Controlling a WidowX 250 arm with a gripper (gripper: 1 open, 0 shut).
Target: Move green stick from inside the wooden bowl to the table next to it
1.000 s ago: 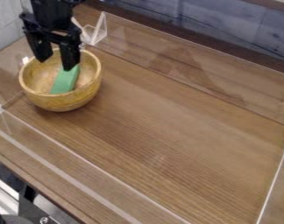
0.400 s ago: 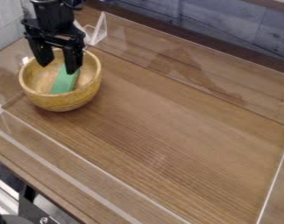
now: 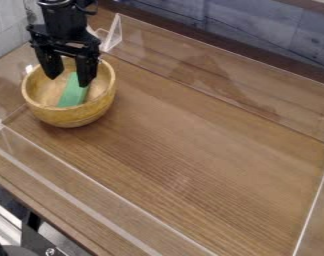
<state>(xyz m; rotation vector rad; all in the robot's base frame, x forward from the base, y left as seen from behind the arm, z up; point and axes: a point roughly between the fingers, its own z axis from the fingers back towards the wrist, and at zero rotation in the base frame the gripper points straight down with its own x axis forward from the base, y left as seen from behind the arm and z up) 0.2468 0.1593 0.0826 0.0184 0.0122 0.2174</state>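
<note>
1. Inside the round, thick-walled, light-tan wooden bowl (image 3: 93,112), the flat, elongated, bright-green block, the green stick (image 3: 73,93), lay near the middle, slightly aslant, with its far end toward one o'clock and its near end toward six.

2. Over the bowl's twelve o'clock side, the black, two-fingered robot gripper (image 3: 69,75) pointed downward with its fingers spread apart, open. One finger hung toward eleven o'clock of the bowl's opening, the other toward one o'clock, by the stick's far end. Whether that second finger touched the stick could not be told from this view.

3. Around the stick, the bowl's pale inner wall showed on both sides. The bowl itself stood upright at about ten o'clock in the view, near the left edge of the brown, wood-grain tabletop (image 3: 192,130).

4. From the bowl's two o'clock round to its five o'clock, the tabletop stretched away, its grain running aslant.

5. Just beyond the bowl, at its one o'clock, a pale, angular, frame-like piece (image 3: 110,33) stood beside the gripper's dark upper body; its material was unclear.

6. Along the tabletop's three o'clock side ran a low, clear plastic rim (image 3: 313,190).

7. Toward seven o'clock in the view, past the tabletop's edge, there were dark cables (image 3: 21,212).
</note>
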